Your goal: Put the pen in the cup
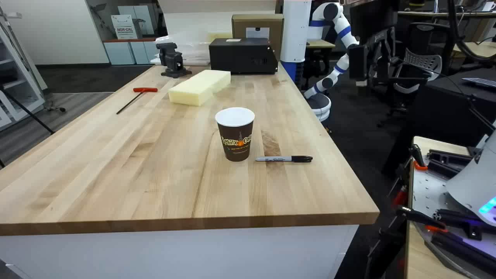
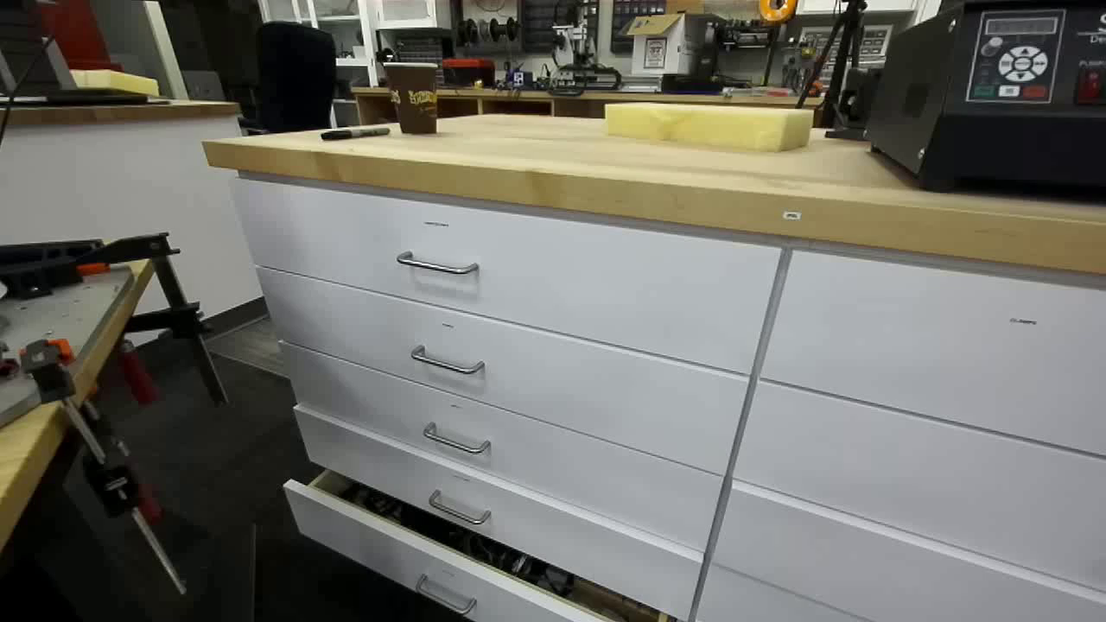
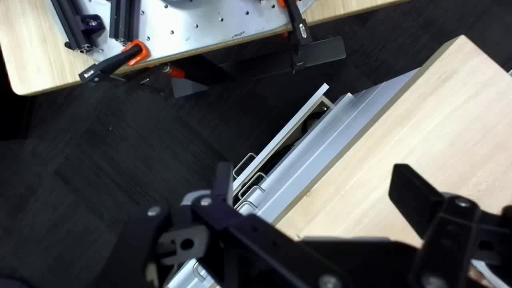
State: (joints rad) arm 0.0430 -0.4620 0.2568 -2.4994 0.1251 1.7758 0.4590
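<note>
The pen [image 1: 285, 159], grey with a black cap, lies flat on the wooden table beside the cup; it also shows in an exterior view [image 2: 356, 133]. Its grey end points at the cup's base with a small gap, and its cap points to the near table edge by the robot. The paper cup [image 1: 237, 137], white inside with a dark brown printed band, stands upright; it also shows in an exterior view [image 2: 416, 99]. My gripper [image 3: 318, 186] is open and empty, its fingers wide apart above the table edge and drawers. The pen doesn't show in the wrist view, but a bit of the cup does.
A pale yellow block [image 1: 199, 88], a red-handled tool [image 1: 145, 90], a black vise [image 1: 173, 60] and a black box [image 1: 243, 56] are farther along the table. A low drawer [image 2: 432, 553] stands open. Clamps [image 3: 116, 60] grip the robot's base table.
</note>
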